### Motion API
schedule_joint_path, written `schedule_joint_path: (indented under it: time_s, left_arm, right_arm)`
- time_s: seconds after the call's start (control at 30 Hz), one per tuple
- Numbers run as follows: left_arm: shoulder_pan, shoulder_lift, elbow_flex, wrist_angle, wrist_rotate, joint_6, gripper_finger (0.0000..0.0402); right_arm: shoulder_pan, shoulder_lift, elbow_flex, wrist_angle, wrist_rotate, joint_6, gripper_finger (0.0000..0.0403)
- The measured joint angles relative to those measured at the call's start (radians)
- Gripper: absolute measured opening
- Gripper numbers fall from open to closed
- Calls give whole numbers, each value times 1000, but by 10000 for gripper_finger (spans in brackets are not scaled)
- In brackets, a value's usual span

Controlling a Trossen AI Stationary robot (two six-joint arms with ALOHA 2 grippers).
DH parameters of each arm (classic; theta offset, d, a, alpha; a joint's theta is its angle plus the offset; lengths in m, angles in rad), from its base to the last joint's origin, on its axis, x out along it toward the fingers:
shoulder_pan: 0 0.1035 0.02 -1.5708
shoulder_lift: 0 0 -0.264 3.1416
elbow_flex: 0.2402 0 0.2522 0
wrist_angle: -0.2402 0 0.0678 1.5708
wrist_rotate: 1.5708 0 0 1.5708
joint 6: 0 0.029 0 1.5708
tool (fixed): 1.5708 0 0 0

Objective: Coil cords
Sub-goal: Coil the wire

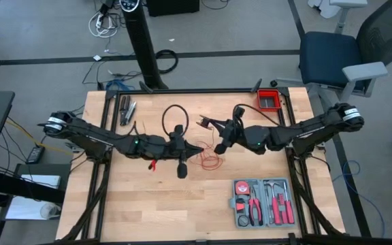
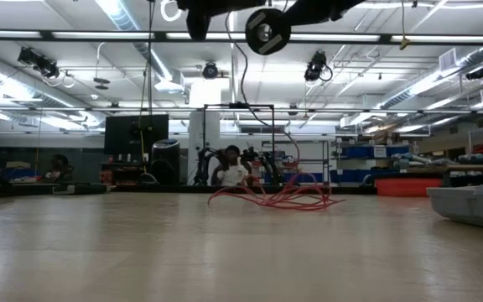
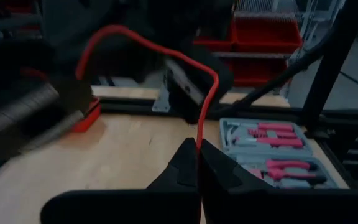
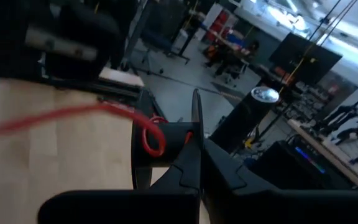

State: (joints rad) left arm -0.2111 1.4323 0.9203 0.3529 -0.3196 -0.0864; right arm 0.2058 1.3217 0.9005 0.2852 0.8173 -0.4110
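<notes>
The thin red cord (image 1: pixel 209 161) lies partly as a loose tangle on the table's middle, and its loops (image 2: pixel 279 198) rest on the wood. Both arms reach level toward each other above that tangle. My left gripper (image 1: pixel 190 145) is shut on the cord (image 3: pixel 199 134). From there the cord rises and arcs over toward my right gripper (image 3: pixel 191 81). My right gripper (image 1: pixel 218 145) is also shut, with a small red loop (image 4: pixel 153 140) beside its fingertips (image 4: pixel 194 146). My left gripper pinches a single strand of the cord (image 3: pixel 199 144) between its two fingertips. The fingers lie about level, pointing toward the table's right. The strand stands up from the tips and bends over in a slack arch, clear of the table. My right gripper pinches the rim of a black spool, with a small loop (image 4: pixel 160 138) of the cord at its fingertips. The fingers lie about level, pointing toward the table's left. From the spool a slack strand (image 4: pixel 55 118) runs off above the table. The fingers hide the exact spot of contact.
An open grey tool case (image 1: pixel 263 202) with red-handled tools lies at the near right. A red bin (image 1: pixel 269 100) stands at the far right edge, loose tools (image 1: pixel 126 109) lie at the far left, and a black cable loop (image 1: pixel 175 116) hangs behind the left wrist.
</notes>
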Motion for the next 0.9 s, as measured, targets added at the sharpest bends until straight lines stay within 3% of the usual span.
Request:
schedule_joint_path:
  time_s: [0.23,0.5,0.73,0.9]
  left_arm:
    - [2,46,0,-17,-39,-23,3]
    - [2,63,0,-102,-229,-23,3]
    - [15,57,0,-142,-352,18,3]
    - [22,34,-1,-151,-358,68,3]
  right_arm:
    - [4,-32,0,100,-78,-38,1]
    - [59,-112,0,104,-233,19,2]
    - [123,-180,0,30,-233,62,2]
    - [177,-248,0,-87,-82,59,2]
